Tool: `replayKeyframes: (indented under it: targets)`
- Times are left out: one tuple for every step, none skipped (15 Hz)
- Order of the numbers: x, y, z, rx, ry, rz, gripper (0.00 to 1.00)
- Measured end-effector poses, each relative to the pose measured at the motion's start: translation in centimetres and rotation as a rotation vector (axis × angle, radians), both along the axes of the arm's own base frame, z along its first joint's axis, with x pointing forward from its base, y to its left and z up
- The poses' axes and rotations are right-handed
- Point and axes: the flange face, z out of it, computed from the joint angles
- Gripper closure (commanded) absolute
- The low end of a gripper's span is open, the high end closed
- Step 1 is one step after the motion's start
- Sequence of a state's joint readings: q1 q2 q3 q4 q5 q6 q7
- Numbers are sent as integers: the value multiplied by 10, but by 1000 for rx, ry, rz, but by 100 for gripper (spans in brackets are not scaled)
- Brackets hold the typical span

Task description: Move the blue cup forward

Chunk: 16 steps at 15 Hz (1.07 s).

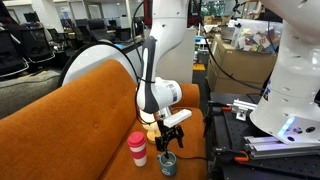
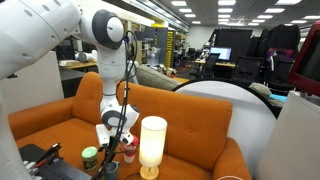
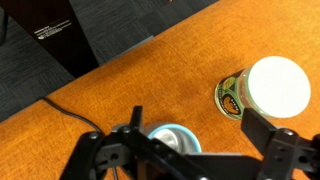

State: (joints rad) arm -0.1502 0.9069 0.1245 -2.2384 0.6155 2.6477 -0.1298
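Exterior view: gripper (image 1: 170,142) hangs just above the blue cup (image 1: 168,162), fingers apart. Cannot tell whether they touch it. The cup stands upright on the orange sofa (image 1: 70,110) seat, near the front edge, with the red tumbler (image 1: 137,148) just beside it.

Exterior view: gripper (image 2: 114,150) is low over the seat, near the cream lamp (image 2: 152,146). The cup is partly hidden beneath it and the finger gap is unclear here.

Wrist view: the cup (image 3: 172,134) sits mouth-up between the two spread fingers (image 3: 92,150), clear of both. White jar lid (image 3: 278,86) is off to one side, with the jar's greenish side (image 3: 230,94) partly hidden behind it.
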Motion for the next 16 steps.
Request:
replayKeyframes:
  targets:
    - [1, 3, -4, -15, -17, 3, 0]
    - [1, 6, -7, -30, -31, 6, 0]
    - [1, 11, -10, -44, -44, 11, 0]
    - [0, 16, -12, -57, -53, 19, 0]
    - [0, 22, -14, -70, -59, 28, 0]
    - [-1, 25, -16, -73, -56, 34, 0]
    - [-1, 26, -16, -74, -55, 36, 0]
    - [-1, 25, -16, -74, -56, 37, 0]
    - [-1, 23, -16, -74, -56, 33, 0]
    - [-1, 22, -16, -74, -56, 32, 0]
    - [-1, 22, -16, -74, -56, 32, 0]
    - [-1, 22, -16, -74, -56, 32, 0]
    - [-1, 22, -16, -74, -56, 32, 0]
    - [-1, 22, -16, -74, -56, 32, 0]
    - [-1, 22, -16, -74, -56, 32, 0]
    - [-1, 22, -16, -74, -56, 32, 0]
